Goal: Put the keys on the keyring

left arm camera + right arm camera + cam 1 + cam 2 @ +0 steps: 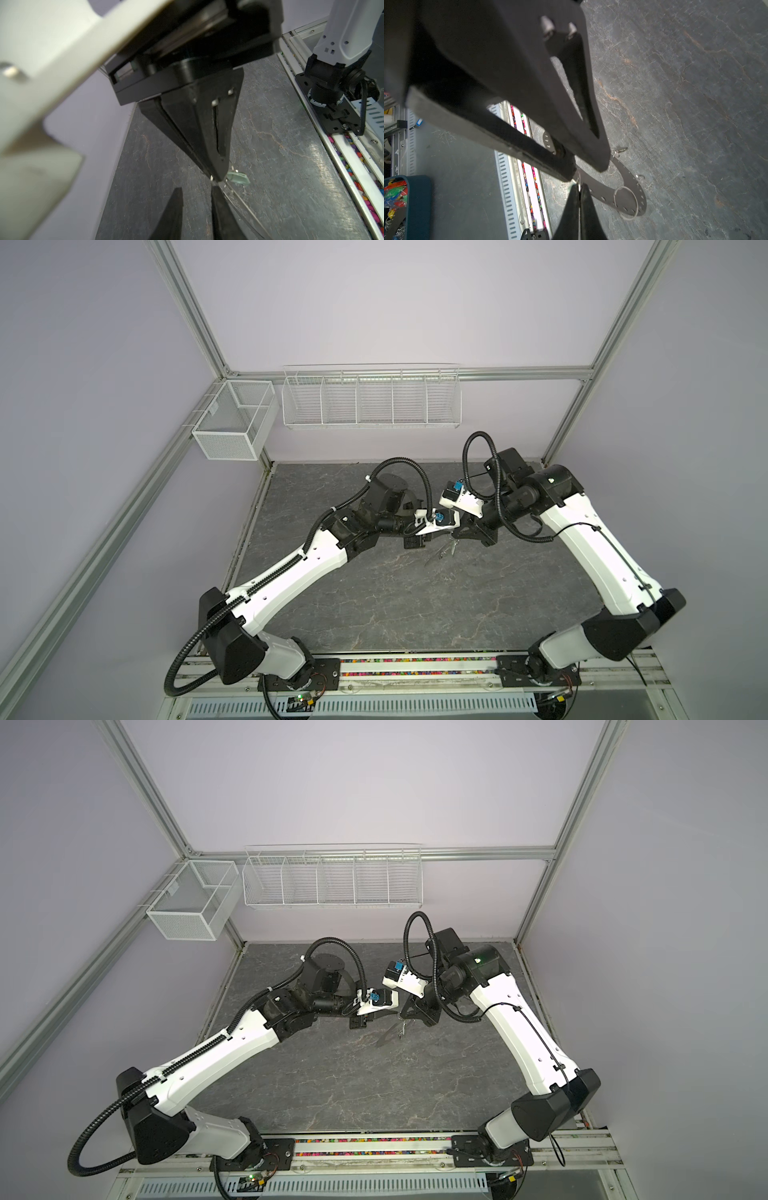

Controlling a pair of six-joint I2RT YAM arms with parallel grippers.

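Above the middle of the bench, we found the right pincer pressed together on the keyring, holding it up to offer its rim holes to the left pincer, though we could not tell whether that one nipped the green-tagged key.

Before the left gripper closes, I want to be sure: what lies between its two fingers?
Nothing. In the left wrist view the gap between the fingers of the left gripper shows only bare table; the keyring runs beside them, outside the gap.
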